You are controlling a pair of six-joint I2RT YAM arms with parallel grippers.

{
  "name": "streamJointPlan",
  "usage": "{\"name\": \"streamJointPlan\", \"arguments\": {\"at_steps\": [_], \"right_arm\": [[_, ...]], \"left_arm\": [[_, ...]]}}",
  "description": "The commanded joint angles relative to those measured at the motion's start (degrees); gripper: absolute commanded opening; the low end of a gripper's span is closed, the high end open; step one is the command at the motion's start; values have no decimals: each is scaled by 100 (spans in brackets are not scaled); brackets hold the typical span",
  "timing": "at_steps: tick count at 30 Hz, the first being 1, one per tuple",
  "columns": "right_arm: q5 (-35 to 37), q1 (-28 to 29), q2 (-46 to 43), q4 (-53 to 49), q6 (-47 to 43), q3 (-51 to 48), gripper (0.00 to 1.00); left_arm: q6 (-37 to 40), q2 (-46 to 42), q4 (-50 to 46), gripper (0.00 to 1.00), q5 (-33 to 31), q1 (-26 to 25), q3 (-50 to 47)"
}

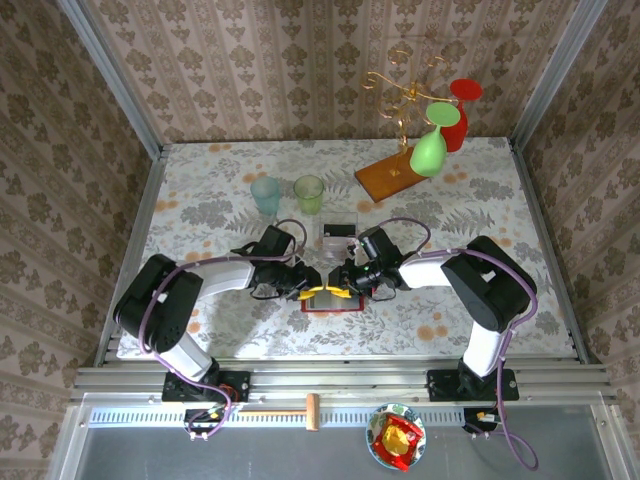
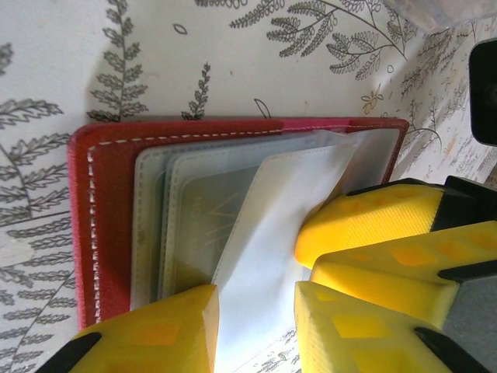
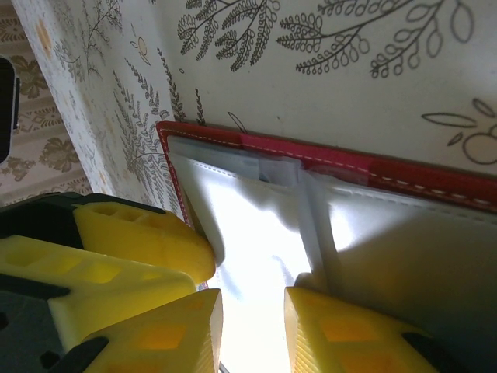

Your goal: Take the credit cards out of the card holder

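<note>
The red card holder (image 1: 328,307) lies open on the flowered tablecloth, between both arms. Its red cover (image 2: 109,217) carries greyish clear sleeves, and a card (image 2: 202,225) with faint yellow lines shows through one. A white panel (image 2: 272,233) stands lifted from the stack; I cannot tell whether it is a sleeve or a card. My left gripper (image 1: 312,287) (image 2: 256,303) straddles this panel, jaws apart. From the other side my right gripper (image 1: 345,283) (image 3: 252,303) is also open over the bright white panel (image 3: 256,241), below the holder's red edge (image 3: 388,167). The two grippers' yellow fingers nearly touch.
Behind the holder stand a small clear box (image 1: 338,228), a teal cup (image 1: 266,193) and a green cup (image 1: 309,192). At the back right, a wooden base board (image 1: 385,178) bears a wire rack with a green glass (image 1: 430,150) and a red glass (image 1: 458,115).
</note>
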Motion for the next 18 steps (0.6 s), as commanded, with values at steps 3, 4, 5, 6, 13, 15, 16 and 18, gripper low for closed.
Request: {"name": "streamJointPlan", "arguments": {"at_steps": [3, 4, 5, 6, 13, 15, 16, 18], "right_arm": [[32, -22, 22, -172, 51, -188, 30], [27, -29, 18, -172, 58, -189, 30], [32, -29, 1, -171, 58, -189, 30], [37, -29, -3, -171, 58, -202, 30], [40, -29, -3, -171, 58, -225, 30], [33, -29, 0, -171, 59, -224, 30], [25, -27, 5, -172, 61, -215, 30], [31, -26, 4, -176, 57, -223, 30]], "left_arm": [[-99, -31, -65, 32, -120, -35, 54], [-97, -70, -84, 33, -153, -35, 54], [-90, -103, -101, 33, -195, -35, 54], [-94, -121, -100, 33, -209, -34, 51], [-99, -41, -91, 34, -205, -35, 76], [-95, -73, -150, 34, -226, -35, 86], [-92, -92, -168, 34, -259, -31, 96], [-66, -139, -210, 35, -330, -31, 99]]}}
